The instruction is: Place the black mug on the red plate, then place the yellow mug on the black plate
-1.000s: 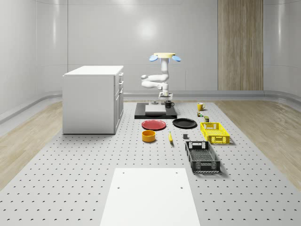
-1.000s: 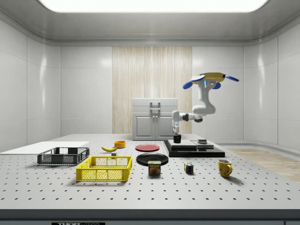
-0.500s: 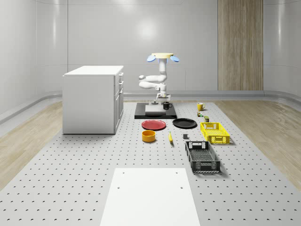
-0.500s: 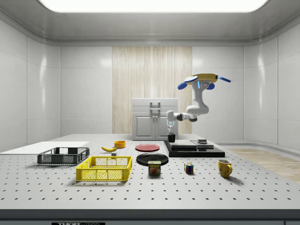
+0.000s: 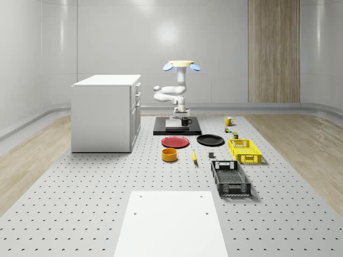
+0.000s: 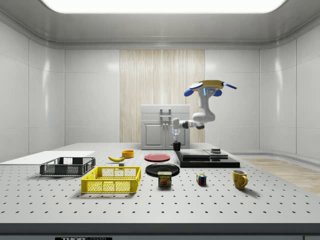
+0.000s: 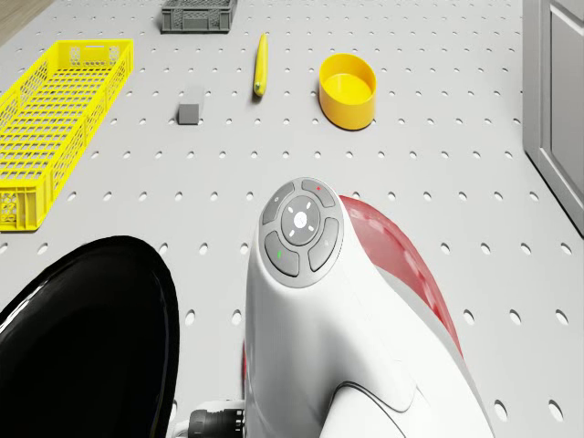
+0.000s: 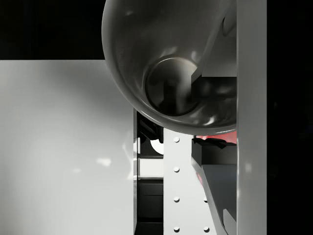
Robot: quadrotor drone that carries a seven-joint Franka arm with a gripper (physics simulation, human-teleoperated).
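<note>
1. Pale panelled room, perforated table (image 5: pixel 80 214); drone (image 5: pixel 180 65) hovering over the dark platform (image 5: pixel 177 128), gripper (image 5: pixel 182 114) clamped on the black mug (image 5: pixel 185 121), above the platform.
2. Side view: mug carried to the platform edge, short of the red plate (image 6: pixel 157 157); yellow mug (image 6: pixel 239 179) untouched.
3. Drone view: red plate beneath the arm, black plate (image 7: pixel 87 338) beside it.
4. Wrist view: mug interior seen up close. Step one judged mid-transport; next, centring over the red plate, lowering, releasing.

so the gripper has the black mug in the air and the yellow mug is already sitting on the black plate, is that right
Not quite. The gripper does hold the black mug in the air, but the side view shows the yellow mug standing on the table, well apart from the black plate, which carries nothing.
</note>
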